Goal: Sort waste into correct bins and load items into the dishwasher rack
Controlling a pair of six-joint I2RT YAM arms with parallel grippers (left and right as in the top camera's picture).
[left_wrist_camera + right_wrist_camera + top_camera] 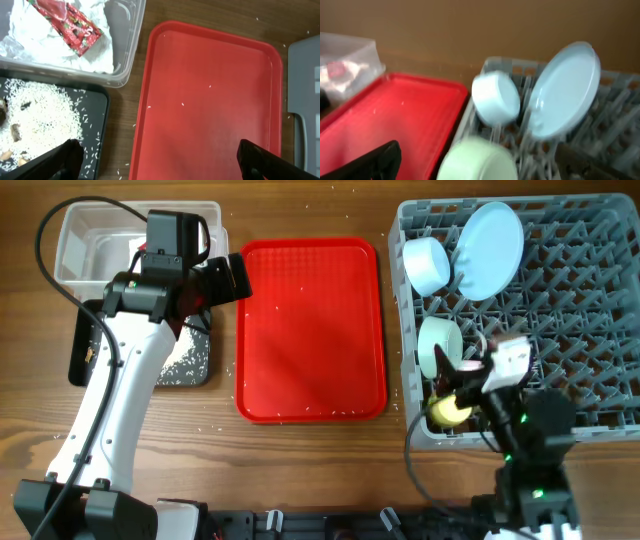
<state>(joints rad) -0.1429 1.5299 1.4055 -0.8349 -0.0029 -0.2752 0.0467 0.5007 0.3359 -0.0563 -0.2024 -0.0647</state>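
The grey dishwasher rack (580, 310) holds a light blue plate (490, 248), a light blue bowl (428, 265), a mint-green bowl (440, 345) and a yellow cup (450, 412). My right gripper (458, 383) hangs open over the rack's front left. The mint-green bowl (477, 161) lies below and between its fingers (480, 165), untouched. My left gripper (160, 162) is open and empty over the gap between the black tray (97, 110) and the red tray. The clear tub (125, 45) holds the napkin (50, 37) and red wrapper (70, 22). Rice (40, 110) and brown scraps (15, 132) lie in the black tray. A white and a pink utensil handle are partly visible in the rack.
The flat red tray (310, 330) lies between the bins and the rack, with a few stray grains on it. More grains are scattered on the wooden table around it. The right wrist view is blurred.
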